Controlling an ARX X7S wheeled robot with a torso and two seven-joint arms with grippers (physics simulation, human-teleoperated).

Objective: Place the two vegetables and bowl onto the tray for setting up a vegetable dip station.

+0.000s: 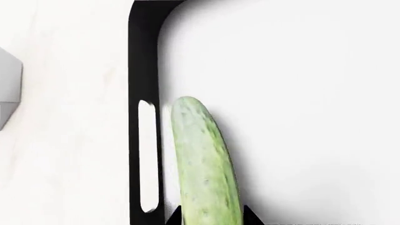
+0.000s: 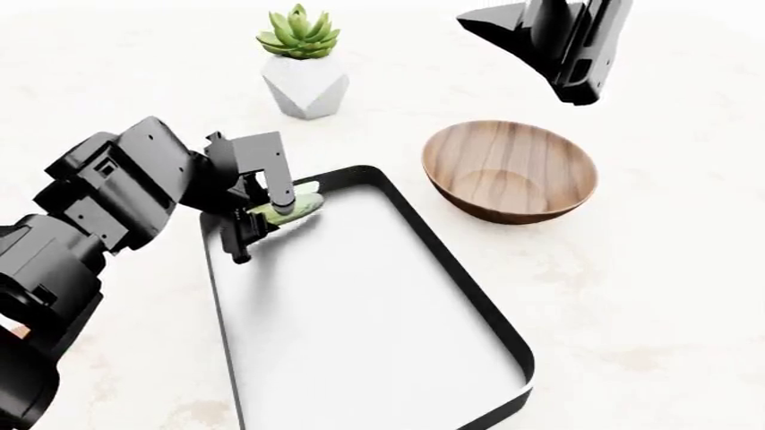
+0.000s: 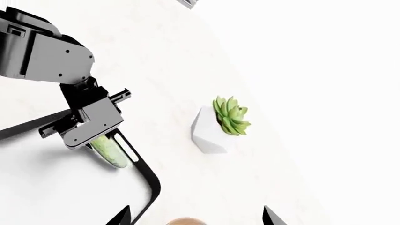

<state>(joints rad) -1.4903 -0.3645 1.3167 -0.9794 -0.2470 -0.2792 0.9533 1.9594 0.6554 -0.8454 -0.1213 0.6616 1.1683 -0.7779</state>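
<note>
A light-green cucumber (image 1: 203, 164) is one of the vegetables, and my left gripper (image 1: 209, 218) is shut on it, a dark fingertip on each side. It hangs low over the white floor at the far-left corner of the black-rimmed tray (image 1: 144, 56), beside a handle slot. The head view shows the same grip: left gripper (image 2: 269, 210), cucumber (image 2: 301, 199), tray (image 2: 460, 282). The wooden bowl (image 2: 511, 170) stands on the table to the right of the tray. High above the bowl, my right gripper (image 2: 562, 54) is open and empty, and the right wrist view shows its jaws wide apart (image 3: 195, 218).
A green succulent in a white faceted pot (image 2: 303, 67) stands behind the tray's far-left corner. The pot stands on the table outside the tray's short side. The tabletop is pale marble.
</note>
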